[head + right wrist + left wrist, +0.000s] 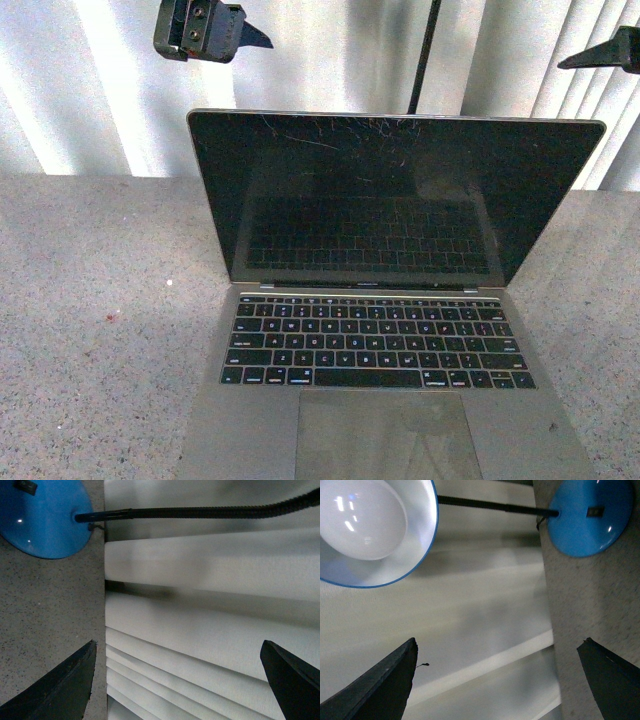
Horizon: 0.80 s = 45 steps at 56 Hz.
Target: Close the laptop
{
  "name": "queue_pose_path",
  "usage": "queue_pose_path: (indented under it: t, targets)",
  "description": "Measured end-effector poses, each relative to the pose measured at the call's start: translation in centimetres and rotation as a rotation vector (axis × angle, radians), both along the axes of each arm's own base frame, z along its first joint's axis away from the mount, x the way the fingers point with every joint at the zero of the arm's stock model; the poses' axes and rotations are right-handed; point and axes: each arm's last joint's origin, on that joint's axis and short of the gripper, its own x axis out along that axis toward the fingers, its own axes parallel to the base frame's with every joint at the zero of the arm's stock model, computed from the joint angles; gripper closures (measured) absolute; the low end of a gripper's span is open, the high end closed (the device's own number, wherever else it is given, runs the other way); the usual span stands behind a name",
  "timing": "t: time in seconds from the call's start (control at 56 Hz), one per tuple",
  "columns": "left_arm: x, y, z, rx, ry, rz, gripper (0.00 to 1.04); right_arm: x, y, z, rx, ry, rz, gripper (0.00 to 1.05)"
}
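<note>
Trackpad (385,435) and keys (375,345) are being seen at the desk's (90,300) near edge. Laptop (235,425) is lying fully open, screen (390,200) standing up, tilted slightly back. Left claw (500,680) and right claw (177,680) are being held spread wide, empty, raised above the screen's top corners, touching nothing. Closing is judged not yet begun; the whole fold-down is waiting to be done.

Both wrist views: same blue lamp base (585,517)

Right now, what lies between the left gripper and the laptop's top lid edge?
Nothing: in the front view the stretch between the left gripper and the laptop is bare, with only white blinds behind.
</note>
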Motion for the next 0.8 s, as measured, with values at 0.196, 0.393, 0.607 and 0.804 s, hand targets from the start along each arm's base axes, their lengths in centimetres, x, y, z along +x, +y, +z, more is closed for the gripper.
queue_pose_path:
  t: [0.196,0.393,0.607,0.804]
  targets:
    - [1.3,-0.3,0.1,0.110,0.015,0.019,0.07,0.4,1.4,0.6,-0.067,0.039,0.080,0.07]
    - [1.4,-0.3,-0.1,0.171,0.063,0.041,0.18,0.1,2.7,-0.4,-0.108,0.136,0.109,0.32]
    - [1.8,-0.4,-0.3,0.223,0.108,0.067,0.55,-0.4,3.6,-0.3,-0.108,0.211,0.134,0.69]
    - [1.8,0.1,-1.2,0.301,0.217,0.109,0.93,-1.0,3.8,-1.0,-0.080,0.358,0.164,1.02]
